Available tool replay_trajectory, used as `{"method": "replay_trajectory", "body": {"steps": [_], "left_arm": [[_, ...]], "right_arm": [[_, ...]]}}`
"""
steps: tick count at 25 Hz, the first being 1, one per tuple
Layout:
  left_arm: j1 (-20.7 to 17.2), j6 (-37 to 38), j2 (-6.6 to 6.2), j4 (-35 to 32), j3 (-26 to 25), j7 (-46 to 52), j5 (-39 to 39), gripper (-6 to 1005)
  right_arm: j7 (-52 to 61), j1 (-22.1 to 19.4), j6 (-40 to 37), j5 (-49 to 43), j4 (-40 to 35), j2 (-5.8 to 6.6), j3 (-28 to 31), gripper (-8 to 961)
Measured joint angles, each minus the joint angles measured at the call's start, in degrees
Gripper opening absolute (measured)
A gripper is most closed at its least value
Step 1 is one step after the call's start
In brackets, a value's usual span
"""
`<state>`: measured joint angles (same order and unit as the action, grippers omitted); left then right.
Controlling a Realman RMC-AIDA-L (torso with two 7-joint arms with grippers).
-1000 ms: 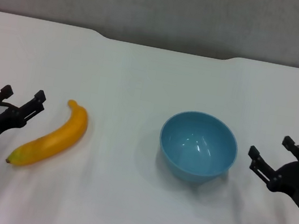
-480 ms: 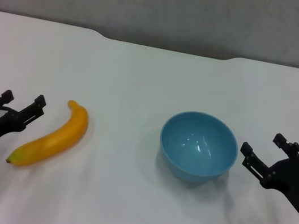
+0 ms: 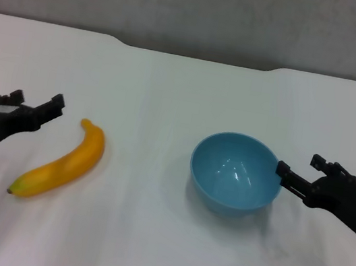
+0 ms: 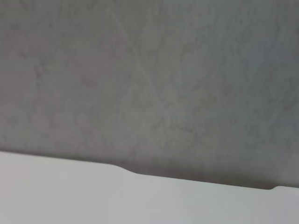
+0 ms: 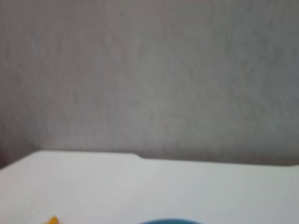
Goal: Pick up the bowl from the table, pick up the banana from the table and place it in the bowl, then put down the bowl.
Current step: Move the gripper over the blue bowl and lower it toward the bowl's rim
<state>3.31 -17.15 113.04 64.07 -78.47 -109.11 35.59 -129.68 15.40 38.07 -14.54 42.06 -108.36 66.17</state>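
The light-blue bowl (image 3: 236, 173) stands upright and empty on the white table (image 3: 171, 91), right of centre. The yellow banana (image 3: 64, 162) lies on the table at the left, apart from the bowl. My right gripper (image 3: 299, 165) is open, just right of the bowl, with its nearer fingertip (image 3: 282, 169) at the bowl's right rim. My left gripper (image 3: 37, 100) is open and empty, just left of the banana's far end. The right wrist view shows a sliver of the bowl's rim (image 5: 170, 221) and a bit of the banana (image 5: 52, 220).
The table's far edge has a shallow notch (image 3: 197, 56), with a grey wall (image 3: 199, 7) behind it. The left wrist view shows only the table's far edge (image 4: 140, 196) and the wall.
My right gripper has moved left, up to the bowl's right rim. My left gripper has shifted right and farther back, toward the banana's far end. The bowl and banana have not moved.
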Motion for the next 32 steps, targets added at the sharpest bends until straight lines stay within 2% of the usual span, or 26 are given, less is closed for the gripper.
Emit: {"method": "replay_trajectory", "body": {"steps": [3,4,5,6,9,12,13,15,17,18,19,21,23,26,29,32], "left_arm": [[0.5,-0.3,-2.13,1.9,-0.1,16.3,11.7,887],[0.8,-0.9,-2.56,2.2,-0.4,20.1,14.5,887],[1.4,-2.8,-3.17,2.5,-1.4,27.7,21.5,887],[1.4,-2.8,-3.17,2.5,-1.4,27.7,21.5,887],[2.1,-7.2,-2.73,3.5,-5.4,37.9,34.9,886],[3.7,-12.9,-1.16,4.4,-11.0,48.2,51.2,886],[4.4,-15.0,-0.56,4.5,-12.9,51.4,56.1,886],[6.2,-20.1,1.20,4.8,-17.4,57.1,66.4,886],[7.8,-23.5,2.92,5.6,-21.0,59.6,73.9,886],[8.3,-24.1,3.47,6.1,-21.8,60.2,76.5,886],[8.6,-24.3,3.85,6.5,-22.2,60.5,78.5,887],[8.7,-23.8,3.84,6.9,-21.7,60.8,79.4,887],[8.7,-23.7,3.73,7.7,-21.5,61.0,80.3,887],[8.7,-23.6,3.76,10.0,-21.4,62.5,85.3,887],[9.3,-23.5,3.92,11.9,-20.3,68.0,95.3,889],[9.8,-22.7,3.98,11.8,-19.2,70.6,98.3,891]], "right_arm": [[7.9,-1.8,-10.4,-10.5,10.0,1.00,1.3,824],[11.2,-2.5,-13.7,-15.2,13.4,1.11,1.7,823],[17.6,-3.3,-17.5,-23.0,17.8,1.27,2.2,822],[17.6,-3.3,-17.5,-23.0,17.8,1.27,2.2,821],[33.5,-3.5,-19.4,-37.9,23.2,2.38,3.3,817],[50.7,-2.7,-16.4,-54.8,25.8,3.28,6.4,813],[56.5,-2.4,-14.7,-60.4,26.2,3.16,8.1,811],[66.3,-1.7,-10.6,-71.7,27.0,2.10,12.5,809],[74.0,-0.5,-5.5,-82.7,27.9,0.21,17.3,806],[77.2,0.4,-2.7,-88.4,28.2,-1.11,19.9,805],[80.2,1.8,0.4,-94.4,28.3,-2.42,22.3,804],[84.8,4.4,5.4,-105.0,28.3,-4.60,25.7,801],[89.0,6.6,8.9,-114.2,28.2,-6.07,27.5,798],[92.9,7.6,9.5,-119.9,28.4,-6.33,27.4,801],[95.9,8.0,8.3,-119.9,28.2,-6.33,27.5,806],[97.3,8.0,6.1,-120.2,27.1,-6.35,27.6,812]]}}
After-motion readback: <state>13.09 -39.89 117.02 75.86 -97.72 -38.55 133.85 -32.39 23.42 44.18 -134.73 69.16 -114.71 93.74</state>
